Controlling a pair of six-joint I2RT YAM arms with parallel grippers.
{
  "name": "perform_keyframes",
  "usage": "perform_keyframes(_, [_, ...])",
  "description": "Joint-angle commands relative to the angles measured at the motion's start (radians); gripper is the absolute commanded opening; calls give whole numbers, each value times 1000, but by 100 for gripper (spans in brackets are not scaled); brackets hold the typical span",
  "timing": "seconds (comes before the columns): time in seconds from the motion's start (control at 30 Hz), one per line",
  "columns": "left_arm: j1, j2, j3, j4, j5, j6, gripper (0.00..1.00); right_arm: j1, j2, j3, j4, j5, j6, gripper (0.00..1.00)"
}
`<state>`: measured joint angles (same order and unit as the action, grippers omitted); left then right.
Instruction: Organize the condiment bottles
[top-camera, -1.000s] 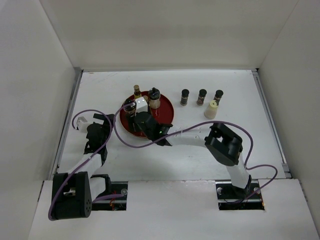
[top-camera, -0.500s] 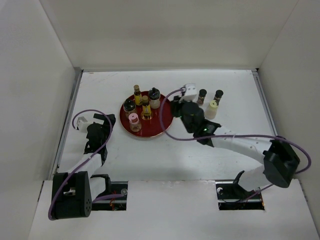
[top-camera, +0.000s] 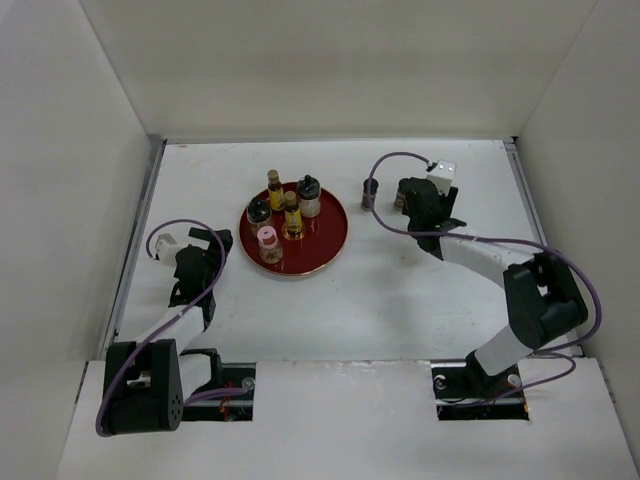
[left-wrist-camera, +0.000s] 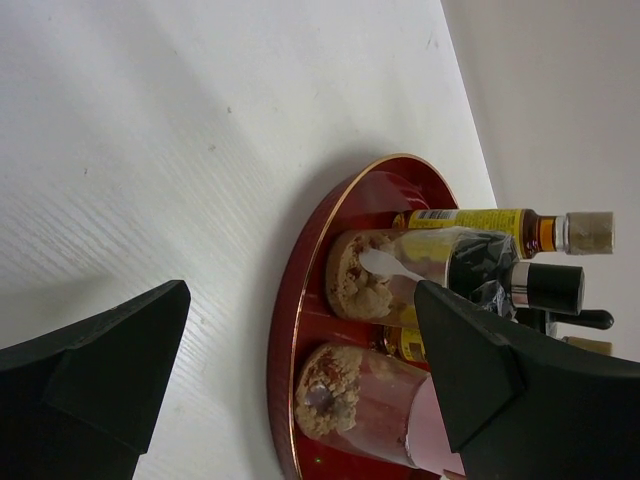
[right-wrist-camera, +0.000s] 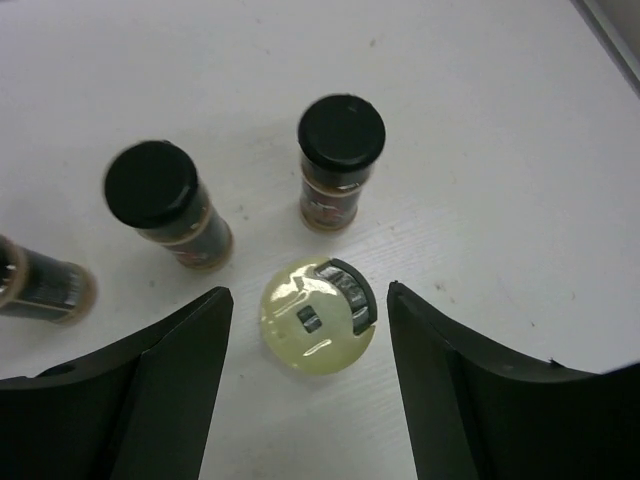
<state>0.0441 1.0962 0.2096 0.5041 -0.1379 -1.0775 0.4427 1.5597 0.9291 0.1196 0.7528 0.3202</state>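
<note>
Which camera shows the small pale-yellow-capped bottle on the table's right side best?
The right wrist view: the small pale yellow-capped bottle sits centred between the open jaws, seen from above and unobstructed. In the top external view the right gripper hides it. The left wrist view does not show it.

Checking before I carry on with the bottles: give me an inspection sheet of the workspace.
Surface: white table, no spills seen.
Job's things: five bottles upright on the red tray; three black-capped bottles and a pale-yellow-capped bottle stand on the table to its right.
Clutter: nothing seen.
Grippers: right fingers open, either side of the pale-yellow-capped bottle, not touching; left fingers open, empty, facing the tray.
Cables: purple cable arcs beside the leftmost loose bottle; left arm's cable loops clear of the tray.
Surroundings: white walls on three sides.
</note>
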Motion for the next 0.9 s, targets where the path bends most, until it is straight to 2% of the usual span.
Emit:
perform_keyframes(0.0, [-5,-2,5,42,8,4,100,-26,19,59,-35,-15,33,70])
perform_keyframes(0.2, [-6,16,7,42,11,-1,100,-52,57,63,-38,-59,54,67])
perform_keyframes(0.3, [-6,7,5,45,3,2,100,-60,71,65,-41,-70,62,58])
perform_keyframes(0.37, [-5,8,4,45,3,1,100,-59,65,57,-37,-66,68,45])
perform_keyframes(0.4, [-5,10,5,45,7,1,100,-57,51,48,-34,-55,75,41])
perform_keyframes(0.47, [-6,4,5,45,6,2,100,-45,11,25,-18,-15,82,39])
perform_keyframes(0.67, [-8,25,8,48,6,-1,100,87,-113,23,-34,14,54,38])
perform_keyframes(0.87, [-10,27,5,54,3,-1,100,294,-77,128,3,-105,66,36])
